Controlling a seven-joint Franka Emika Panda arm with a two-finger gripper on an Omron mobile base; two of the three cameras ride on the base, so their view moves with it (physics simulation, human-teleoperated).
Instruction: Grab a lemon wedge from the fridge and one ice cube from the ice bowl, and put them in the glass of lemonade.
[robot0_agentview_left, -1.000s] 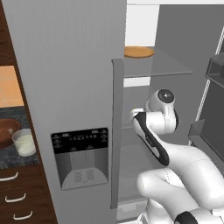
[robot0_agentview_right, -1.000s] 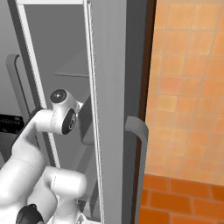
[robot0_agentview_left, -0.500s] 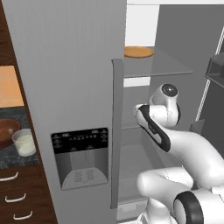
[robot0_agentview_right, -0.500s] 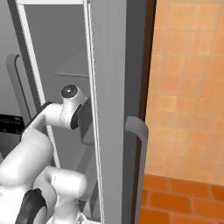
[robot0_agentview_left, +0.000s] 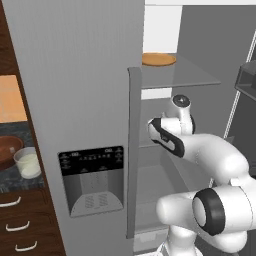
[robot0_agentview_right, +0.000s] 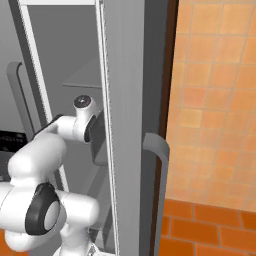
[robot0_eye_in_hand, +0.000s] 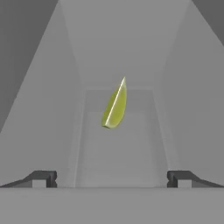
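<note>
One lemon wedge (robot0_eye_in_hand: 114, 106) sits inside the fridge (robot0_agentview_left: 90, 100), seen in hand view as a slim yellow-green sliver standing on end, tilted, on a pale grey shelf floor w/ grey walls either side. It lies ahead of the tool (robot0_eye_in_hand: 112, 178), centred btw. the two dark finger tips (robot0_eye_in_hand: 41, 178), well apart from both; nothing touching it. Tool is spread wide, released, holding nothing.

Left base view: white arm (robot0_agentview_left: 200, 150) reaches into the open right compartment of the fridge, wrist past the door edge at mid-shelf height. Flat round orange disc (robot0_agentview_left: 158, 59) rests on the glass shelf (robot0_agentview_left: 195, 77) above the arm. Left fridge door is closed; black dispenser panel (robot0_agentview_left: 91, 172) in its lower half, long vertical handle (robot0_agentview_left: 133, 150) along its right edge.

Further left, on the dark worktop (robot0_agentview_left: 20, 180), the ice bowl (robot0_agentview_left: 7, 151), reddish-brown, partly cut by the frame edge, and the glass of lemonade (robot0_agentview_left: 28, 163), just beside it, in front-right; whether they touch can't be told. White drawer handles (robot0_agentview_left: 12, 226) on dark wood fronts below.

Right base view: arm goes in behind the opened right door (robot0_agentview_right: 127, 125), seen edge-on, w/ its grey handle (robot0_agentview_right: 159, 165) facing the orange tiled wall (robot0_agentview_right: 215, 100).
</note>
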